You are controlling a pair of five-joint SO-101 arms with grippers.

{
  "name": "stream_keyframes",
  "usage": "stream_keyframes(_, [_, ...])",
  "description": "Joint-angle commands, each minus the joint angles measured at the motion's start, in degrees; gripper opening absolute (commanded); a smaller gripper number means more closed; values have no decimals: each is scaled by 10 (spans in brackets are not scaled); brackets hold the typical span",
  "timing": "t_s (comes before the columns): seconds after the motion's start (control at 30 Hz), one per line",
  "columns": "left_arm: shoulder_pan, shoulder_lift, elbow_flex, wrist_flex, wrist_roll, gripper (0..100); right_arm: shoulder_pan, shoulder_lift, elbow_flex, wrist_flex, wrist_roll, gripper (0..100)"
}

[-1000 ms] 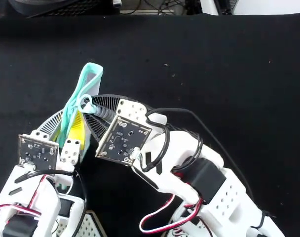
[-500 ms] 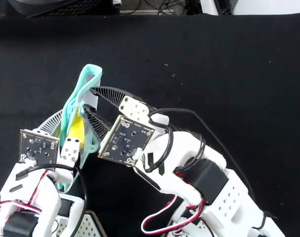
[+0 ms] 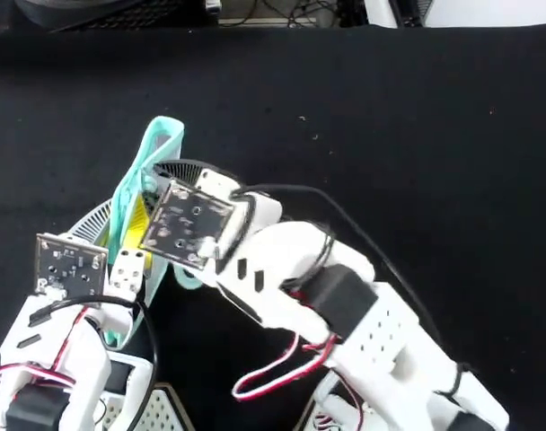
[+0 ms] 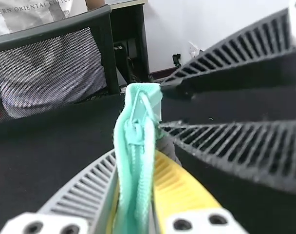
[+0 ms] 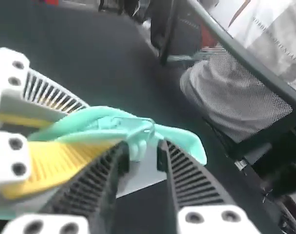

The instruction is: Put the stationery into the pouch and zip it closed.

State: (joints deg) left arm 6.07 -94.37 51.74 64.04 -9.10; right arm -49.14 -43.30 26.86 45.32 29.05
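A mint-green pouch (image 3: pixel 163 135) stands on edge over the black table, and my left gripper (image 3: pixel 125 235) is shut on its lower part with one grey and one yellow finger. In the left wrist view the pouch (image 4: pixel 136 107) rises between those fingers, its zipper pull (image 4: pixel 137 134) facing the camera. My right gripper (image 3: pixel 161 180), with black ribbed fingers, is at the pouch's upper end. In the right wrist view the right gripper (image 5: pixel 140 146) is still open around the zipper pull (image 5: pixel 138 141), with the pouch (image 5: pixel 182 139) behind it. No loose stationery shows.
The black table (image 3: pixel 390 117) stretches open to the right and far side. A white perforated base (image 3: pixel 165 413) sits at the near edge between the arms. Behind the table stands a mesh chair (image 4: pixel 50 68) with a seated person.
My right gripper has swung left from beside the pouch to its top end, and its wide-open fingers have narrowed but are still open around the zipper pull. The left gripper keeps holding the pouch.
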Motion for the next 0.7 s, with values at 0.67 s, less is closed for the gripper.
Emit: stream_keyframes(0.67, [2,-4,2,1,-3,30,-25,9,-28,-26,-7,110])
